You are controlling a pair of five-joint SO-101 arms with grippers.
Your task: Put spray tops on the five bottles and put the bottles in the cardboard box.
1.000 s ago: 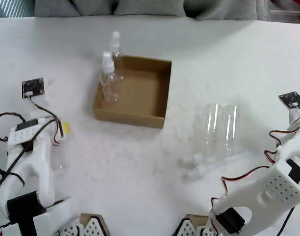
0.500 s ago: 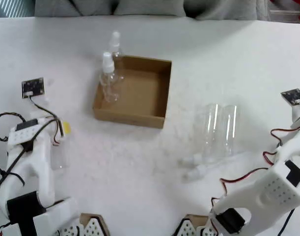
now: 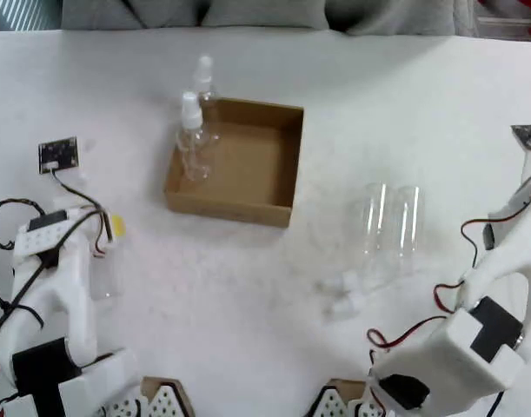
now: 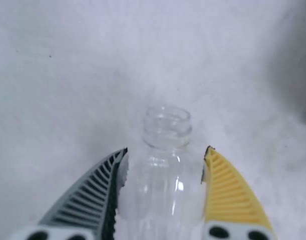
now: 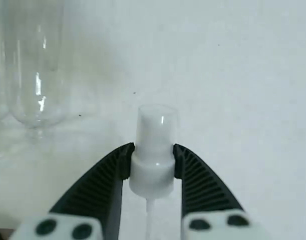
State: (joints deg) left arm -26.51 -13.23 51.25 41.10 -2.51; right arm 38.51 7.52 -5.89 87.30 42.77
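White tabletop point(image 3: 421, 95) spreads under both arms. Farthest left, a small dark circuit board is wired to the left arm. Beside it we see the left gripper point(image 4: 166, 150), its grey and yellow jaws closed against an open-necked clear bottle point(image 4: 165, 170). Next comes the cardboard box point(image 3: 228, 207): one capped bottle point(image 3: 192, 143) stands in its far left corner, and a second capped bottle point(image 3: 202, 80) stands at that corner's rim, inside or behind we cannot tell. Right of the box two uncapped bottles point(image 3: 375, 221) lie side by side, with two loose spray tops point(image 3: 343, 282) near them. Farthest right, the right gripper point(image 5: 153, 150) pinches a white spray top point(image 5: 155, 125) between its black jaws
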